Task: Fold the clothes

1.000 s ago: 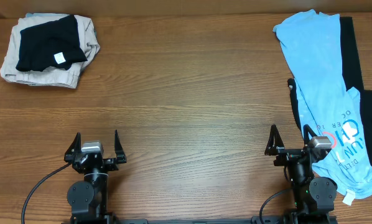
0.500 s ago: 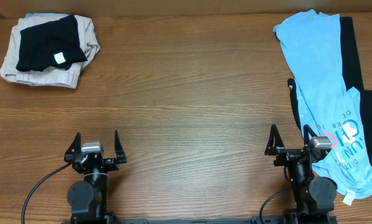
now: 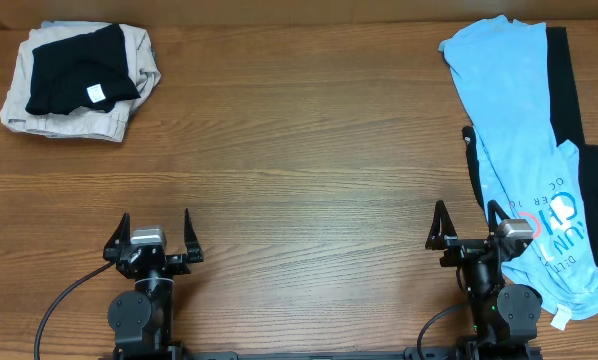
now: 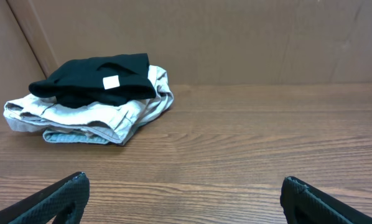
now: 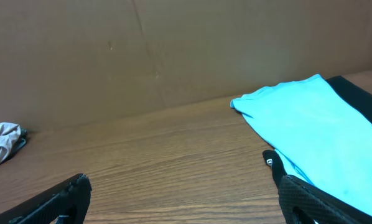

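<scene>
Clothes for folding lie in a loose heap along the right edge of the table [image 3: 299, 150]: a big light blue T-shirt [image 3: 514, 110] stretched from the far right corner towards the near edge, rumpled and unfolded. Its dark blue and red lettering [image 3: 559, 215] shows on the part nearest the front of the table. A long black garment [image 3: 562, 80] lies under it, showing along the shirt's outer side by the table's right edge and again in a narrow strip on its inner side. A small white tag [image 3: 559, 320] sticks out at the near end of the heap.

At the table's far left corner sits a second pile: a beige garment [image 3: 39, 115], roughly folded, with a black piece [image 3: 79, 65] folded on top of it, a white label [image 3: 96, 93] showing on the black.

Both arms sit at the near edge of the table. The left gripper [image 3: 157, 232] is towards the left, its jaws spread wide with nothing between them, well apart from any cloth. The right gripper [image 3: 466, 222] is towards the right, jaws likewise spread wide and empty, and the lettered end of the blue shirt lies just beside it. A black cable [image 3: 54, 305] loops across the table's near left corner.
</scene>
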Tool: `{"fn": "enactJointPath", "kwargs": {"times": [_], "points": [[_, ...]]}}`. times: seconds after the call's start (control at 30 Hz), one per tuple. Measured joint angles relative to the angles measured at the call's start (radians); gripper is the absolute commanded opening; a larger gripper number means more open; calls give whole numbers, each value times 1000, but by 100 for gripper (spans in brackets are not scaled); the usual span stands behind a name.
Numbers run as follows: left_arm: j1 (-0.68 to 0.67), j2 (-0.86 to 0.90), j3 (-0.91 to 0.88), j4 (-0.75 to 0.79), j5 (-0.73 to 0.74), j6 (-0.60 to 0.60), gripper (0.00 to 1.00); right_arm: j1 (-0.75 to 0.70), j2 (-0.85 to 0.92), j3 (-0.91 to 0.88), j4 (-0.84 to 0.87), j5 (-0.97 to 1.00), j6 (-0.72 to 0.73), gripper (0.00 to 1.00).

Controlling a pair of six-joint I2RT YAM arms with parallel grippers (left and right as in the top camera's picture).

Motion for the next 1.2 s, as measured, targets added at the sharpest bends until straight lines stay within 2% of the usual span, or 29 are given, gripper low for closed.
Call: {"fn": "enactJointPath", "kwargs": {"times": [0.63, 0.93, 1.2], "points": [[0, 0, 0, 2, 6, 0, 100, 0, 0, 0, 1, 2, 1, 100], [0, 0, 5, 50, 35, -49, 100, 0, 0, 0, 89, 54, -37, 100], [0, 14, 173, 12, 24, -64, 100, 0, 3, 135, 25, 129, -51, 100]]}}
